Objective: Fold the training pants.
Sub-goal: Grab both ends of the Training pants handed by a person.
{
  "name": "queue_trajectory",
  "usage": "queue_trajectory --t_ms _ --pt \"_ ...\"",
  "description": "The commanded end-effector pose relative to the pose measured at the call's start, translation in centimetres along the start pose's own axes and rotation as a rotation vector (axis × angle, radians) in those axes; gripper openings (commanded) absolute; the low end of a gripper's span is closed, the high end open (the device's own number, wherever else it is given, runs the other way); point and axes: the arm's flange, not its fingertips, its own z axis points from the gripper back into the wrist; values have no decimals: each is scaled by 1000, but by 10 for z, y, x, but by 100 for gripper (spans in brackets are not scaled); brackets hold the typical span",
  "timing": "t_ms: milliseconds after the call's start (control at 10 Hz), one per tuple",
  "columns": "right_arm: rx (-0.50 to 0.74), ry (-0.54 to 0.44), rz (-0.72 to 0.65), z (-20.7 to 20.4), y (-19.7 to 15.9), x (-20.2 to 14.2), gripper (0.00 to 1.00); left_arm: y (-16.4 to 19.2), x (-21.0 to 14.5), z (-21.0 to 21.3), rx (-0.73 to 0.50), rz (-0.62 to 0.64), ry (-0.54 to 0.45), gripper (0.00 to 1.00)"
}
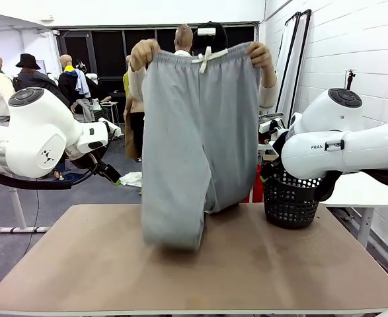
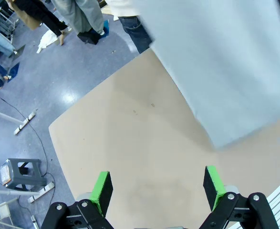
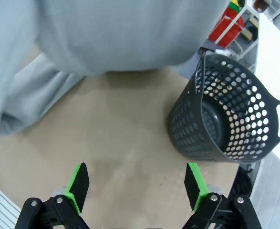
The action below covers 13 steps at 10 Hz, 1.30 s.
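Front view: person's right hand (image 1: 144,54) and person's left hand (image 1: 260,54) each grip a waistband corner of the training pants (image 1: 200,132), held up with the legs swinging, the near one forward above the table (image 1: 299,264); left wrist view: left gripper (image 2: 156,183) spread wide, holding nothing, over bare tabletop beside the cloth; right wrist view: right gripper (image 3: 137,183) likewise wide and empty, basket (image 3: 202,124) close by.
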Motion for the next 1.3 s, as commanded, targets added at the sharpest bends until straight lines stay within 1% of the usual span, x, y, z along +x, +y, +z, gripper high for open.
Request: queue_trajectory --t_ms 0,1200 --pt "-4 1 13 0 -1 0 100 0 1 -1 -1 -5 -2 100" --pt "-4 1 13 0 -1 0 100 0 1 -1 -1 -5 -2 100"
